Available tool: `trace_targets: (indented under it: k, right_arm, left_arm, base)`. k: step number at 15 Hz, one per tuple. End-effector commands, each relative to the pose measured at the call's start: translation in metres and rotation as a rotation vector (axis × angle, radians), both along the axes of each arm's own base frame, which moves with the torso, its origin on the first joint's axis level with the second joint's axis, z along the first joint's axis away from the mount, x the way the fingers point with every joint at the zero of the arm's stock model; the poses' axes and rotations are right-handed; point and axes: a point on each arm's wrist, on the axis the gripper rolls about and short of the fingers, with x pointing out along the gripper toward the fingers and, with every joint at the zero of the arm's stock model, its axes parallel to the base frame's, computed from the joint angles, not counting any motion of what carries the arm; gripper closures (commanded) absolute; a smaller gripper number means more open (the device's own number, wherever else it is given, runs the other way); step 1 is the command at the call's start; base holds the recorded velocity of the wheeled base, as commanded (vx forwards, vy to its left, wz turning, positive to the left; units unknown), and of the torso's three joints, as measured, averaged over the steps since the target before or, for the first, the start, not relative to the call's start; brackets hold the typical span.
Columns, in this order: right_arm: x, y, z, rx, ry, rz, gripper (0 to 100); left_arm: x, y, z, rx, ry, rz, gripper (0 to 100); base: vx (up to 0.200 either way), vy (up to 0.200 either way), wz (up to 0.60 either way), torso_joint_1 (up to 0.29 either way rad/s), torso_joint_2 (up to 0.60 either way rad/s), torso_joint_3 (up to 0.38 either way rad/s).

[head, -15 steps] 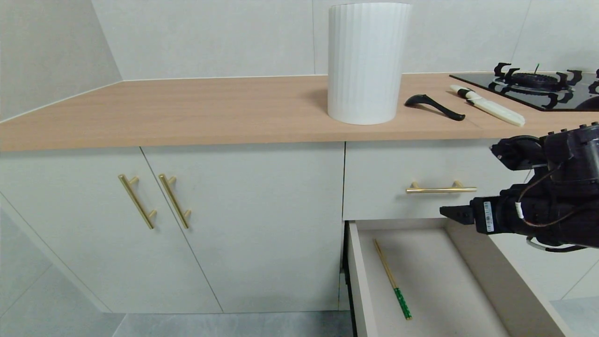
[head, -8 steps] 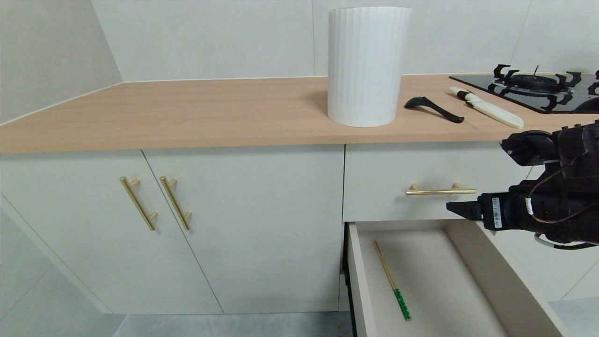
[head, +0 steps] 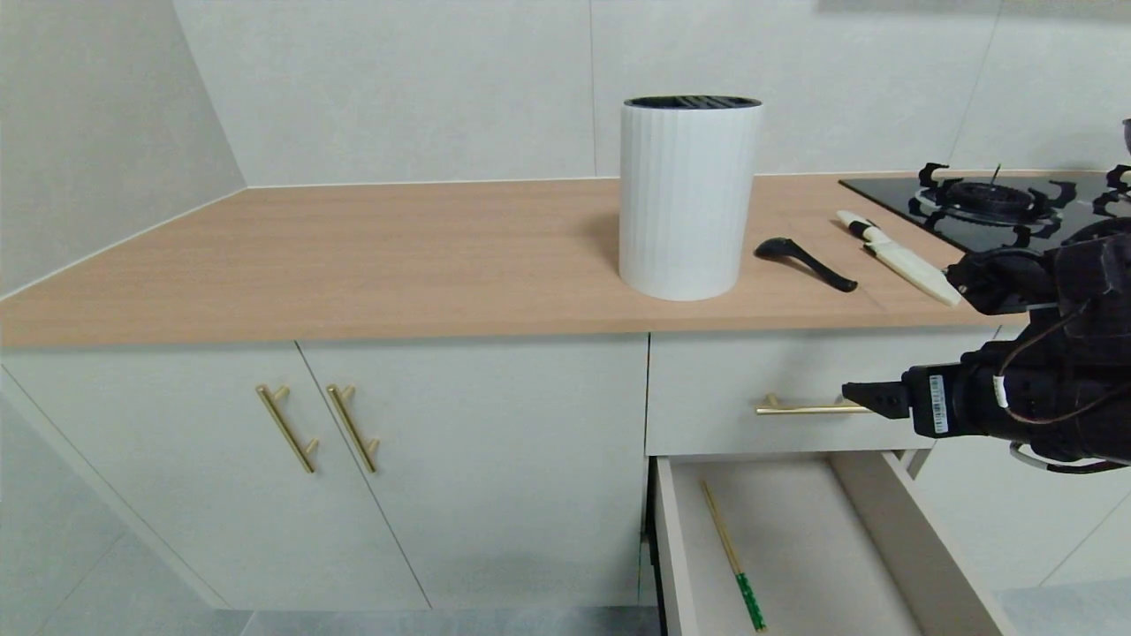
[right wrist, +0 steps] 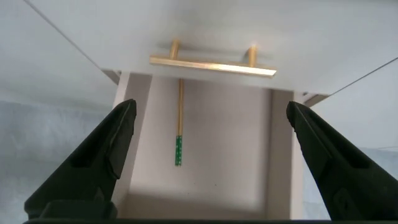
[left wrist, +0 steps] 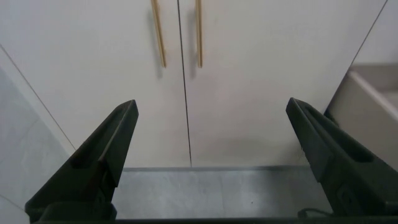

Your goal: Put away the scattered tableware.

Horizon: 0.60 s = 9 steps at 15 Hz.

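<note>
Chopsticks (head: 732, 552) lie in the open drawer (head: 892, 530). Above it hangs the right gripper (head: 870, 396), jaws spread and empty. The left gripper (left wrist: 210, 107) has its jaws spread too. Farther, on the table (head: 398, 256), a knife (head: 897, 258) and probably a black spoon (head: 800, 259) lie beside the white holder (head: 685, 199).

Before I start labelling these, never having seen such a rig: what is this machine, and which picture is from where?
It's a two-armed robot in a kitchen. The wide picture comes from its head; the other two come from wrist cameras, each looking out through that arm's open pincer. The right pincer hangs above an open drawer holding chopsticks; the left pincer faces cabinet doors. Nothing is held. On the counter: a white ribbed holder, a black spoon and a knife.
</note>
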Motion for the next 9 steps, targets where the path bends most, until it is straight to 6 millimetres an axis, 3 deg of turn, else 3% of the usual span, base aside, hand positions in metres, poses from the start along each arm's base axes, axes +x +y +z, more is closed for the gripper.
trace_targets:
  k: [1, 9]
  right_arm:
    - [0.0004, 0.0002, -0.0005, 0.0, 0.002, 0.0, 0]
    - [0.0011, 0.0005, -0.0025, -0.003, 0.009, 0.0, 0]
  left_arm:
    - [0.0, 0.0, 0.0, 0.0, 0.0, 0.001, 0]
    - [0.0, 0.0, 0.0, 0.0, 0.0, 0.001, 0]
  base:
    - [0.0, 0.0, 0.0, 0.173, -0.46, -0.3]
    - [0.0, 0.0, 0.0, 0.194, -0.48, -0.289]
